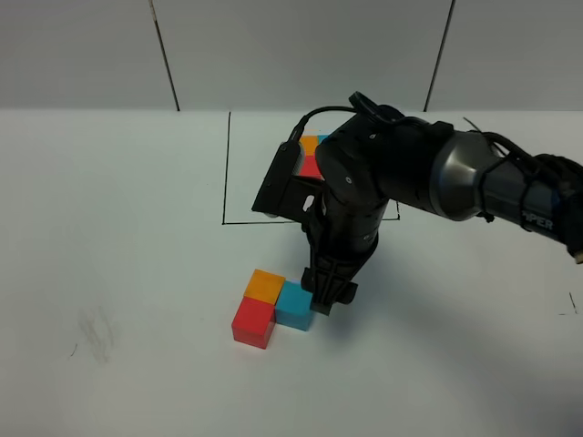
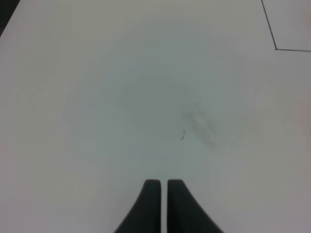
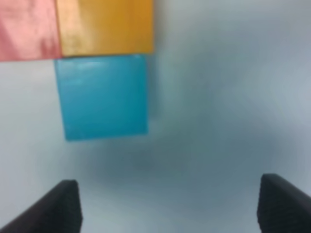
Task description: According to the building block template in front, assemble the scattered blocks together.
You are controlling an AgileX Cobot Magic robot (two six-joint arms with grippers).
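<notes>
Three scattered blocks sit together in an L on the white table: orange (image 1: 265,285), red (image 1: 253,322) and light blue (image 1: 295,305). In the right wrist view, red (image 3: 26,29) and orange (image 3: 104,26) lie side by side, with blue (image 3: 102,97) against the orange one. My right gripper (image 1: 323,299) hangs just right of the blue block, open (image 3: 170,199), with nothing between its fingers. The building block template (image 1: 311,155) shows orange and red inside the black rectangle, mostly hidden by the right arm. My left gripper (image 2: 163,184) is shut over bare table.
The black rectangle line (image 1: 225,168) runs behind the blocks, and its corner (image 2: 276,48) shows in the left wrist view. A faint grey smudge (image 1: 96,332) marks the table at front left. The right arm (image 1: 474,177) reaches in from the right.
</notes>
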